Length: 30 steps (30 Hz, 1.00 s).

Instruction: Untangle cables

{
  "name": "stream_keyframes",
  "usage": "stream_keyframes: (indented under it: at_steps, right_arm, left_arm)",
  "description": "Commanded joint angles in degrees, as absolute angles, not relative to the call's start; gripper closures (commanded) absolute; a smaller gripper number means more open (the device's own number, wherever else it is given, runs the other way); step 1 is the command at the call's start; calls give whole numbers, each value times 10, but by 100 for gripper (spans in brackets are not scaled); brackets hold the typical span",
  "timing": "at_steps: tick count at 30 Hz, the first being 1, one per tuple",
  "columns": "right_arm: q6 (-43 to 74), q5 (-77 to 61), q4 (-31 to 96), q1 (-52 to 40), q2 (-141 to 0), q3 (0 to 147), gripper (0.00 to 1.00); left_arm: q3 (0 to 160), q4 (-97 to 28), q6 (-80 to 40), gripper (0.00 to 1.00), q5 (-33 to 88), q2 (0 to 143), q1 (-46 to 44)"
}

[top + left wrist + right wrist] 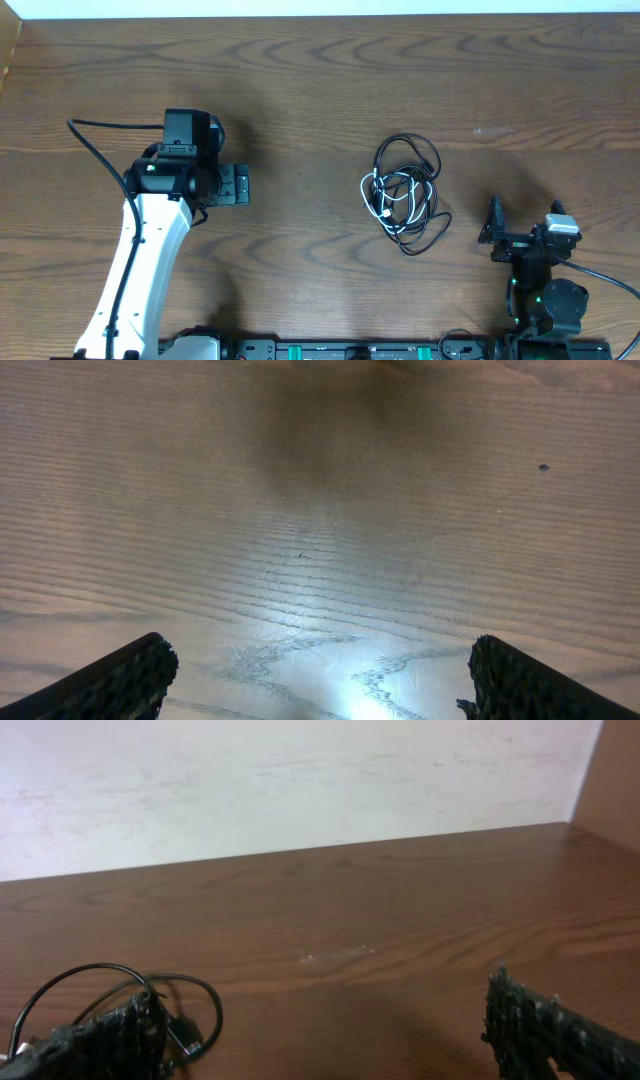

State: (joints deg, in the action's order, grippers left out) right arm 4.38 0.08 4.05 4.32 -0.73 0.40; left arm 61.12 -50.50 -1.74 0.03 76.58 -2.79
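the cables lie in one loose knot on the desk, the short white cable wound into the left side of the black loops. nothing is separated yet, so the step in hand looks like the first reach.

the right gripper sits near the knot, to its right and a little toward the robot. its jaws are spread wide and empty. the left gripper is well apart to the knot's left, over bare wood, also wide and empty.

to do this well, i'd bring the right gripper in low and pinch one outer black loop rather than the dense middle. the left gripper could then pin or take the white cable, so pulling apart loosens the knot instead of dragging it whole.
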Motion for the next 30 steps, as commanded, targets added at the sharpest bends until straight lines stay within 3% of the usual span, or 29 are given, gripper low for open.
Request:
stream_keyframes:
  at_steps: [1,30]
  right_arm:
    - [51,10,43,42,-4,3,1]
    - [51,10,43,42,-4,3,1]
  left_arm:
    - [626,-500,-25,6,-6,769,-28]
    - [626,-432,-25,6,24,769,-28]
